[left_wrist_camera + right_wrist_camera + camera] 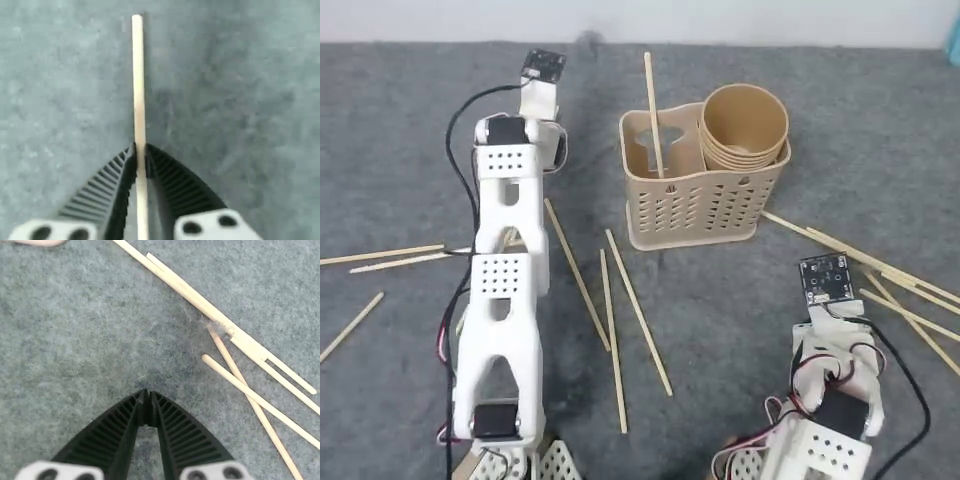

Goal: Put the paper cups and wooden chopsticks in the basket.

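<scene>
Your left gripper (pixel 140 148) pinches one chopstick (pixel 138 75) end-on, likely bound for the basket (pixel 692 208) on its right, while your right gripper (pixel 149 394) hangs pressed together, empty, beside loose sticks (pixel 240 340)

A table covered in grey carpet-like fabric (pixel 720 345) carries a beige perforated basket (pixel 695 212), which stands upright toward the far side. Wooden chopsticks lie flat on the fabric. A group of three (pixel 612 330) lies near the middle in front of the basket. A pair side by side (pixel 395 258) and a single chopstick (pixel 350 327) lie toward the left edge. A crossed cluster (pixel 885 280) lies to the right.
</scene>
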Robot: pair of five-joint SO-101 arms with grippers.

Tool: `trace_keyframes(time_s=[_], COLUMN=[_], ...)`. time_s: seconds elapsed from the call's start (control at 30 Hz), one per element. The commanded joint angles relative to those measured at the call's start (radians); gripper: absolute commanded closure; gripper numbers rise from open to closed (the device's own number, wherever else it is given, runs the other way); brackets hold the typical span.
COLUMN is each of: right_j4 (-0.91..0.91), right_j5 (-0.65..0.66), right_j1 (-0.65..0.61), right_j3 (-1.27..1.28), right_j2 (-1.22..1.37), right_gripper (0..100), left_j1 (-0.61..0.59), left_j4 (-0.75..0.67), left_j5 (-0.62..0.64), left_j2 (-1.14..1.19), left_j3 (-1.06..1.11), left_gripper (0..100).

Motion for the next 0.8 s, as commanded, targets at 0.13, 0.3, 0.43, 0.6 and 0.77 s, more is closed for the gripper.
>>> trace_keyframes(time_s=[0.13,0.3,0.43,0.6,0.77], right_j4=[-0.001,-0.001,-0.001,-0.001,-0.001], right_j5=[0.009,0.009,0.009,0.009,0.009], right_j1=[-0.002,-0.002,-0.002,-0.002,-0.002], right_j3=[0.02,0.02,0.02,0.02,0.02], right_j2=[0.007,0.007,0.007,0.007,0.007], right_gripper=[99.0,99.0,99.0,99.0,99.0], left_j1=[0.008,-0.002,-0.006,0.002,0.003], left_j4=[0.181,0.18,0.181,0.181,0.184], left_j5=[0.002,0.087,0.129,0.17,0.173], left_j2=[-0.249,-0.405,-0.522,-0.644,-0.818], left_j3=[-0.047,-0.039,-0.007,0.031,0.101], left_gripper=[99,99,99,99,99])
